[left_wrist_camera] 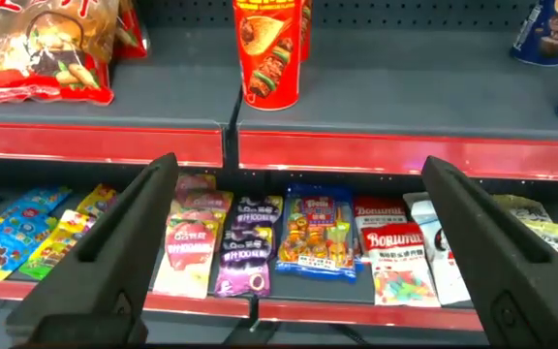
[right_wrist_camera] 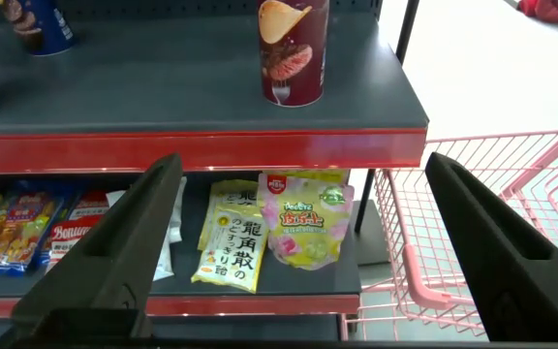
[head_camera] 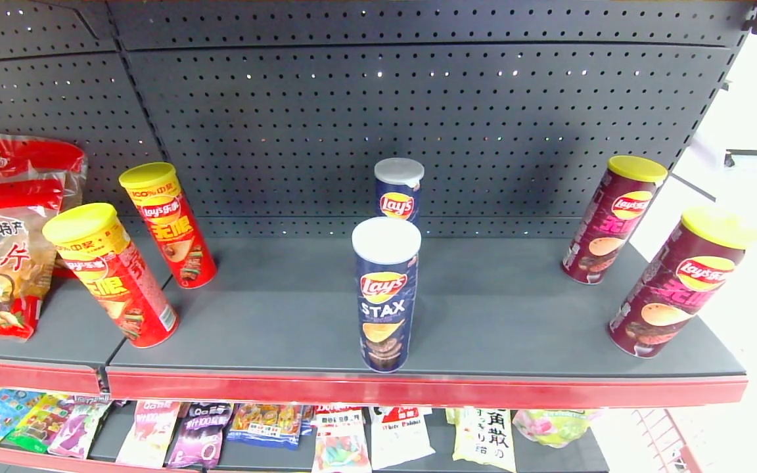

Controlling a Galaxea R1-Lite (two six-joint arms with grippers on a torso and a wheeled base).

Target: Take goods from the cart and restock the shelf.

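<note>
The grey shelf (head_camera: 497, 315) with a red front edge carries chip cans. Two red cans (head_camera: 112, 282) (head_camera: 168, 223) stand at the left, two blue cans (head_camera: 385, 295) (head_camera: 398, 190) in the middle and two maroon cans (head_camera: 615, 220) (head_camera: 677, 282) at the right. My left gripper (left_wrist_camera: 298, 281) is open and empty, in front of the shelf edge below a red can (left_wrist_camera: 269, 53). My right gripper (right_wrist_camera: 298, 281) is open and empty too, facing the shelf's right end below a maroon can (right_wrist_camera: 294, 48). The pink wire cart (right_wrist_camera: 482, 213) stands right of the shelf.
Red snack bags (head_camera: 4, 256) lean at the shelf's far left. The lower shelf (head_camera: 569, 453) holds several flat snack packets (left_wrist_camera: 313, 233) (right_wrist_camera: 235, 247). A corner of the cart (head_camera: 664, 433) shows at the bottom right. Wide bare gaps lie between the can groups.
</note>
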